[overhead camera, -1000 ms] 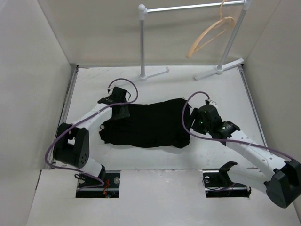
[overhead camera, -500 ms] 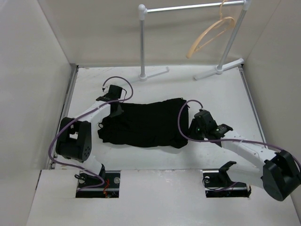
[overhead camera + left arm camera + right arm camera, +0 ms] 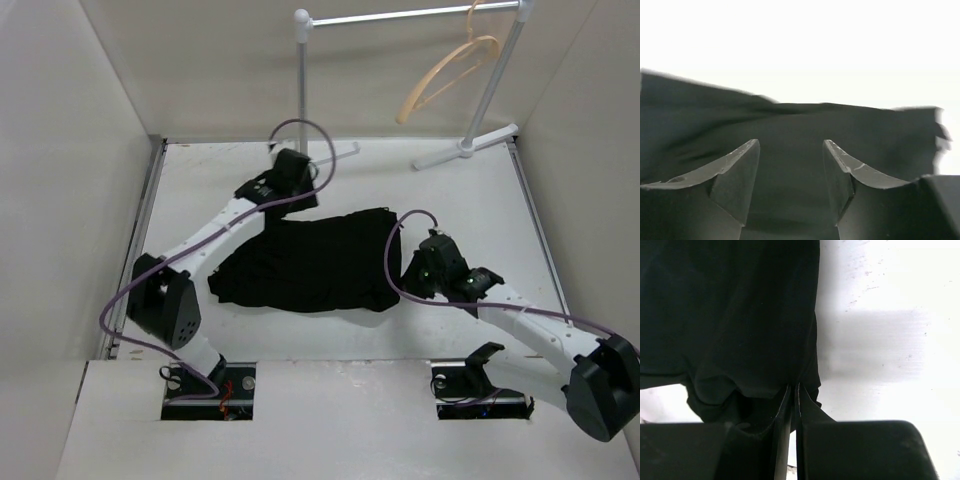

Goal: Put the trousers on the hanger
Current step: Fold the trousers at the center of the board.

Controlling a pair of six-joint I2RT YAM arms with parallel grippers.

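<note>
— Why does the right hand (image 3: 792, 387) sit so low against the cloth?

— It's pinched together on the right edge of the trousers (image 3: 310, 262). You can see the folds drawn in toward its tips. I'd say it wants that end as a corner to lift by.

— And the left hand (image 3: 791, 145)?

— Apart, holding nothing, poised over the far edge of the trousers. It's probably lining up a second grip.

— So nothing's hung yet?

— No. The trousers lie flat in the middle of the desk (image 3: 480, 200), spread left to right. The hanger (image 3: 450, 72) hangs bare from the rail (image 3: 400, 16) over the desk's far right corner, well apart from them.
</note>
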